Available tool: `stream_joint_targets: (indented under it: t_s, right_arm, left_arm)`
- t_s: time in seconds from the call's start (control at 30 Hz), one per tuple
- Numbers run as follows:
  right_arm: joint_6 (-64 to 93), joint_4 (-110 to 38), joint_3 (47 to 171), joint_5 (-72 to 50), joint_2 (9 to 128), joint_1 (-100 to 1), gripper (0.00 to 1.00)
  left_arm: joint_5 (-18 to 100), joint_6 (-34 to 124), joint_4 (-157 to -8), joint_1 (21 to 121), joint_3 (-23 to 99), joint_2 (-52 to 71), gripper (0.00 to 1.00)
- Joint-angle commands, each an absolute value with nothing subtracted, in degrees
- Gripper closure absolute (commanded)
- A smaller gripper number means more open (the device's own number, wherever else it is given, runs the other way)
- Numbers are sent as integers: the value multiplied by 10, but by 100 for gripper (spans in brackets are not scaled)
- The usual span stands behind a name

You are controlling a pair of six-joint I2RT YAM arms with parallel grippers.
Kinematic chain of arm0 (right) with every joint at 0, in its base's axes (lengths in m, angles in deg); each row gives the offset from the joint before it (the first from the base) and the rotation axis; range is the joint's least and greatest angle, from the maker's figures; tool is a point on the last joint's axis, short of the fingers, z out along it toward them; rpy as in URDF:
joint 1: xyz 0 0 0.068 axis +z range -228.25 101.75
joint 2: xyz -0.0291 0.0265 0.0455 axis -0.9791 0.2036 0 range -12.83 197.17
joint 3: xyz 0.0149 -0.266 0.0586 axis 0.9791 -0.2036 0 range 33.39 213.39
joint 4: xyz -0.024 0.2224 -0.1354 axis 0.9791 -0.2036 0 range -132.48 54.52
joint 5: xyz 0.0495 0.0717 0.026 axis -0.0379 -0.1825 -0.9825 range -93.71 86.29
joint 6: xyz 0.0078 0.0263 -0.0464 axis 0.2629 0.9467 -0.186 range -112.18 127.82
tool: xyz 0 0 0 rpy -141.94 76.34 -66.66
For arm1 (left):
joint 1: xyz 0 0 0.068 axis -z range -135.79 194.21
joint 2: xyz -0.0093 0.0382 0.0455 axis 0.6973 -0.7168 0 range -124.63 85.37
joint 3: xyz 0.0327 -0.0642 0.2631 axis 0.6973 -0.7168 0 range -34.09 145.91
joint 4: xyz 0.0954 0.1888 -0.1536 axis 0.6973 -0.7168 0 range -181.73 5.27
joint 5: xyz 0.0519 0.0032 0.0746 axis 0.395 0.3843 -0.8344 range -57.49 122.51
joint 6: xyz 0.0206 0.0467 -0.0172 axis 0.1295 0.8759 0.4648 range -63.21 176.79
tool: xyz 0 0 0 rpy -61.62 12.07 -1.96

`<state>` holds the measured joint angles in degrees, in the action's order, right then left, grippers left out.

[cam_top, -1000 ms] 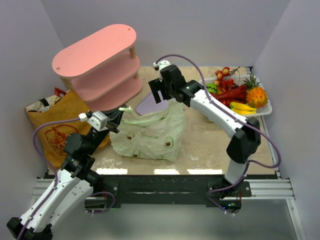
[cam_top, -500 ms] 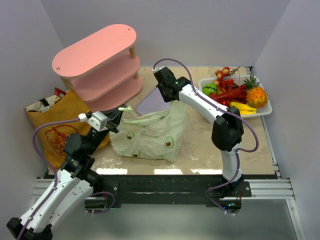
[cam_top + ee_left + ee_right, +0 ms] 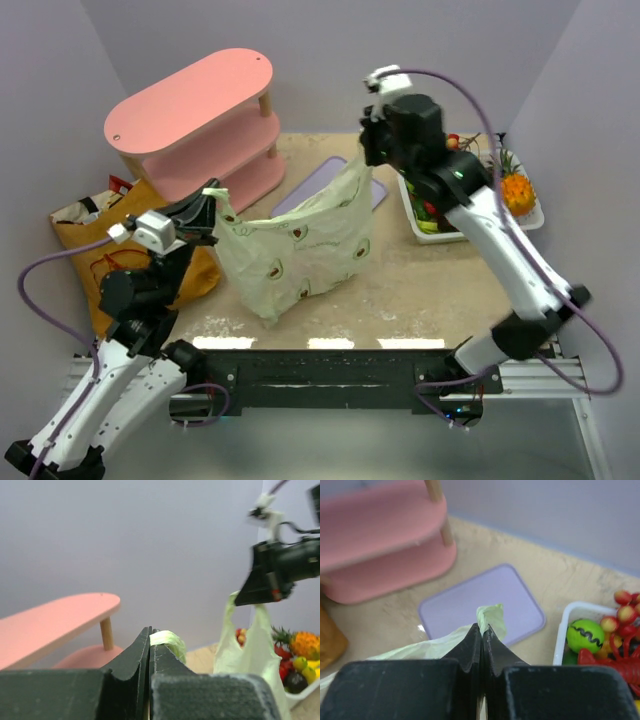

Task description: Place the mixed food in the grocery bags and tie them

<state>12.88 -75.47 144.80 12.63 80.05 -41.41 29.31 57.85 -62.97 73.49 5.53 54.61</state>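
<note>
The sandy table [image 3: 430,290] in front of my bases carries a pink three-tier shelf [image 3: 200,125] at its far left. Just right of the shelf lies a flat lavender tray [image 3: 310,188]. Well to the right of the shelf sits a white tray [image 3: 561,630] heaped with fruit. The brown paper bag [image 3: 100,255] stands against the shelf's near side (I cannot tell whether its base is fully on the table).

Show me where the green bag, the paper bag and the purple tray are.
green bag [image 3: 300,255], top view, its middle panel.
paper bag [image 3: 80,232], top view, its brown side.
purple tray [image 3: 475,597], right wrist view, its flat middle.
</note>
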Motion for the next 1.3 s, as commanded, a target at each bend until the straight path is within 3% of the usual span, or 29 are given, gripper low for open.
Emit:
stream_joint_targets:
  t_s: [0.0,0.2,0.3,0.4,0.5,0.53,0.63,0.77,0.8,0.83,0.9,0.93,1.03,1.1,1.27]
  right_arm:
    - [124,-615,1284,79,605,-414,100]
    - [196,-609,1067,104,488,-415,100]
    - [249,-615,976,112,433,-415,100]
    - [292,-645,936,124,389,-414,92]
    - [290,-669,950,146,362,-414,64]
    - [283,-676,961,151,359,-414,46]
    - [251,-694,1025,146,359,-415,19]
    - [207,-668,1089,68,379,-413,8]
    - [206,-649,1104,18,398,-413,7]
    - [205,-640,1112,-13,409,-413,6]
    - [215,-606,1125,-91,439,-413,5]
    - [222,-592,1127,-115,448,-412,4]
    - [254,-538,1124,-168,469,-394,3]
    - [264,-512,1126,-168,481,-359,3]
    - [274,-502,1154,-98,541,-293,2]
  left_arm:
    - [289,566,-549,733,22,597,100]
    - [341,427,-573,733,-111,649,100]
    - [390,391,-618,734,-117,631,100]
    - [420,369,-636,737,-129,616,100]
    - [433,363,-621,739,-136,617,100]
    - [435,362,-622,739,-134,616,100]
    - [450,366,-632,739,-119,608,100]
    - [474,360,-633,739,-104,602,100]
    - [481,362,-631,739,-103,601,94]
    - [498,366,-631,739,-100,600,78]
    - [528,384,-635,738,-86,603,57]
    - [535,393,-651,739,-79,606,39]
    - [564,437,-709,739,-41,610,13]
    - [567,468,-752,739,-2,600,4]
    - [547,514,-803,739,56,551,0]
